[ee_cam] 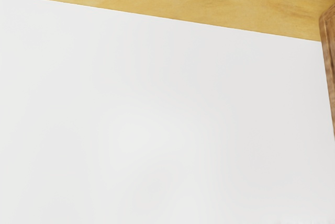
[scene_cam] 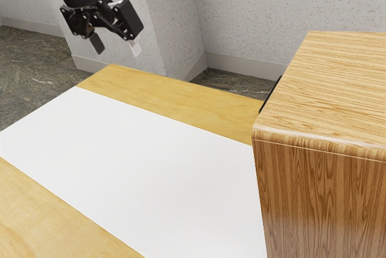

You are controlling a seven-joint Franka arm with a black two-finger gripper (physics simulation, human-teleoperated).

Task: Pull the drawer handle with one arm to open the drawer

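Exterior view, upper left of the frame: the black pincer (scene_cam: 117, 47) hangs high above the table. Its two fingers are spread wide and there is nothing between them. Below it and across the middle of the frame, a white mat (scene_cam: 132, 167) covers most of the pale wooden table (scene_cam: 181, 98). At the right of the frame a wooden cabinet (scene_cam: 325, 149) stands on the table. Along its far left edge, at centre right of the frame, a thin dark strip (scene_cam: 269, 97) runs steeply, nearly upright. It is probably the drawer handle. The drawer front faces away, so whether it is open or shut cannot be told. The strip lies to the right of the pincer and lower, well apart from it. Wrist view: the white mat, a band of table along the upper frame, and the cabinet's corner (ee_cam: 328, 67) at the right edge.
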